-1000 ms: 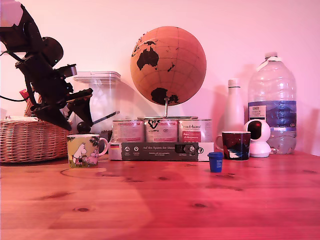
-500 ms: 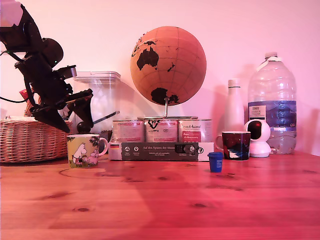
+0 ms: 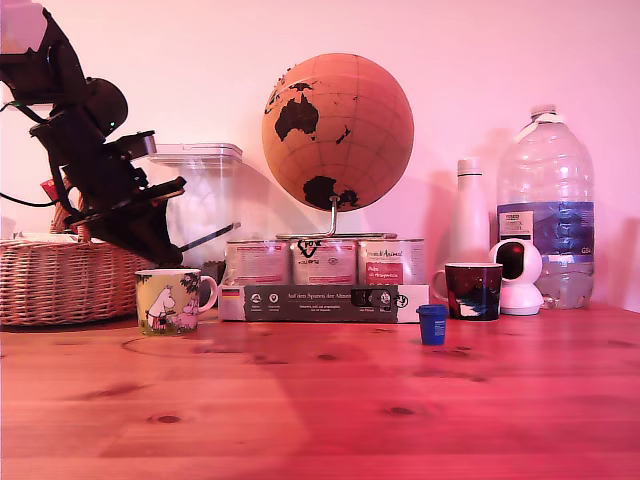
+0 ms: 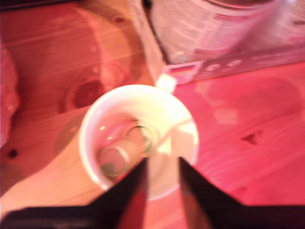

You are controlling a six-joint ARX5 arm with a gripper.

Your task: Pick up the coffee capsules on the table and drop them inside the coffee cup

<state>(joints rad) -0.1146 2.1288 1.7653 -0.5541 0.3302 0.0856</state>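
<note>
Gripper [image 4: 162,183]: above the cup [image 3: 168,300], fingers [image 4: 136,186] parted, nothing between them.
Cup: on the table [image 3: 320,400], at the exterior view's left, before a basket [image 3: 60,280].
Whitish capsule [image 4: 114,160]: lying inside the cup, per the wrist view.
Blue capsule [image 3: 432,324]: upright on the table, well apart toward the exterior view's right, just before a dark mug [image 3: 472,290].
</note>
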